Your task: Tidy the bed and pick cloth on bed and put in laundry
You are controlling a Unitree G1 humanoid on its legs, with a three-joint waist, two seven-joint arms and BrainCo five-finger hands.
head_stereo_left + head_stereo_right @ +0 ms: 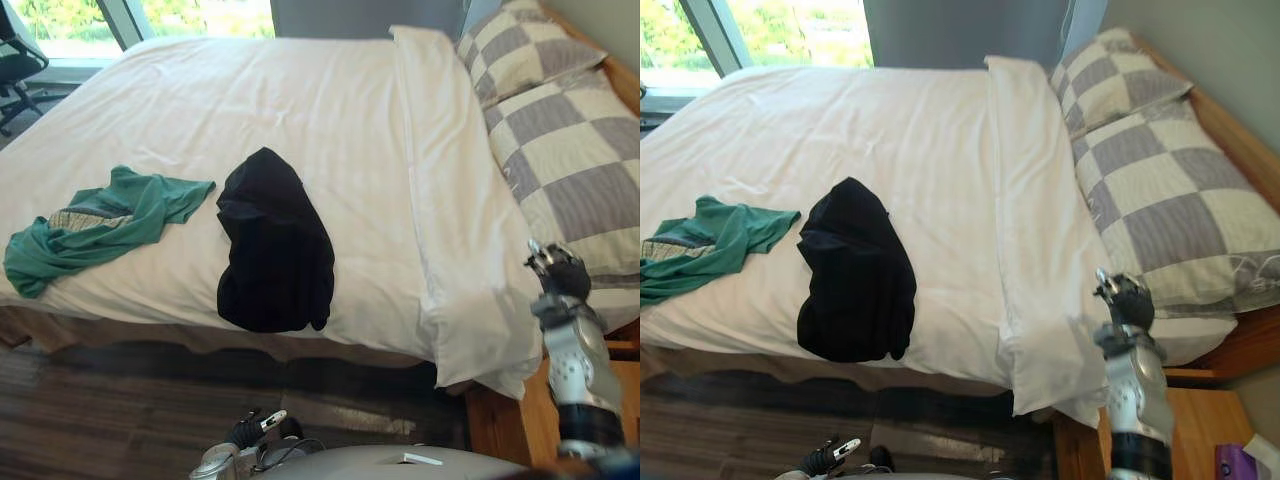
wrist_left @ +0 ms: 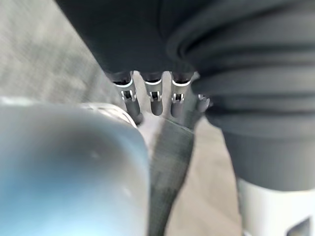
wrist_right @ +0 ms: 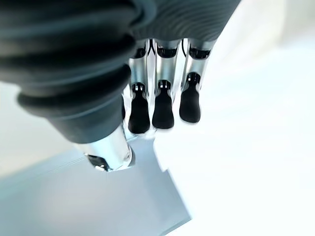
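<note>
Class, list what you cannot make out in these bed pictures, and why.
Black garment: its kind; bunched on itself, both eye views.
Green garment: its left end, cut by the right eye view's left edge.
Purple object: what it is; cut by that view's corner.
Office chair: mostly cut by the left eye view's edge.

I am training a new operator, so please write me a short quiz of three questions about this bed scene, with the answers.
1. True or false: the black cloth lies on the white duvet, between the green cloth and the checked pillows.
2. Where is the right robot hand? A) on the black cloth B) raised beside the duvet's folded-back edge, near the pillows C) on the green cloth
3. Fill in: the right robot hand holds ___.
Key: 1 true; 2 B; 3 nothing.
</note>
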